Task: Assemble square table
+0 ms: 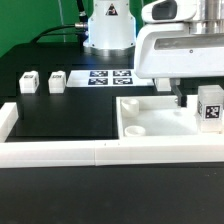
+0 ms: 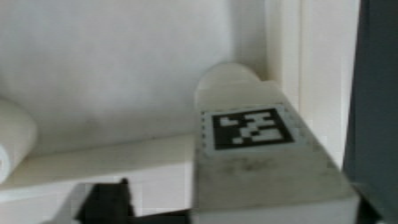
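Leg blocks [image 1: 28,82] sit at the exterior view's left, tabletop [image 1: 150,118] at its right.

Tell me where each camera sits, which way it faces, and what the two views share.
Exterior view: off the arm, across the border wall from the robot base, facing it over the table top; base and gripper show.
Wrist view: on the wrist, close on a tagged leg block; the gripper's fingertips show at the bottom.
Shared: that leg block, the gripper and the table top.

- The table top [image 1: 155,112] is partly hidden behind a leg block [image 1: 210,108].
- The arm [image 1: 175,50] covers part of the marker board [image 1: 108,76].
- Close up, the leg block's tag [image 2: 249,130] looks blurry.
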Available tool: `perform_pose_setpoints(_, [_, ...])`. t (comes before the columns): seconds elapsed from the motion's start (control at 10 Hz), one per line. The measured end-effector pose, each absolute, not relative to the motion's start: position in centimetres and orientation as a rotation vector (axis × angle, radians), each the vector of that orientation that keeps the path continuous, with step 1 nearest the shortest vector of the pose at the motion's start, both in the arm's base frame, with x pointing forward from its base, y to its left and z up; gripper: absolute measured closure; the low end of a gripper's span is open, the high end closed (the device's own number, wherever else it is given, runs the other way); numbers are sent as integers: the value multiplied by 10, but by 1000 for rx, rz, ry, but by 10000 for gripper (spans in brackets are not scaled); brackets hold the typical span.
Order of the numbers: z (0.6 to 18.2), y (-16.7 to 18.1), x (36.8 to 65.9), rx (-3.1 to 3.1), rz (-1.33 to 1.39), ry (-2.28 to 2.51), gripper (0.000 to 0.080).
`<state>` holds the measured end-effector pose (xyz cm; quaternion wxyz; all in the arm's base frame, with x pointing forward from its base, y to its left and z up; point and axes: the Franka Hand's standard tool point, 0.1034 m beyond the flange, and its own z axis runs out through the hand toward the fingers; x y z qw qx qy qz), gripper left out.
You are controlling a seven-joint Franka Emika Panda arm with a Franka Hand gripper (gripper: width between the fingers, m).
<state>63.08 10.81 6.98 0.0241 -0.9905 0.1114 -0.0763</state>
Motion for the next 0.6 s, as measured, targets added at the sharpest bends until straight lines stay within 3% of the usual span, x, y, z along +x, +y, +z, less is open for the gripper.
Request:
perform_pose_setpoints(0.1, [70, 108, 631, -3043, -232, 464, 417])
perform_pose_setpoints(0.2, [69, 108, 630, -3022, -228, 563, 511])
perform_pose_setpoints(0.6, [67, 116, 628, -2827, -198, 1158, 510])
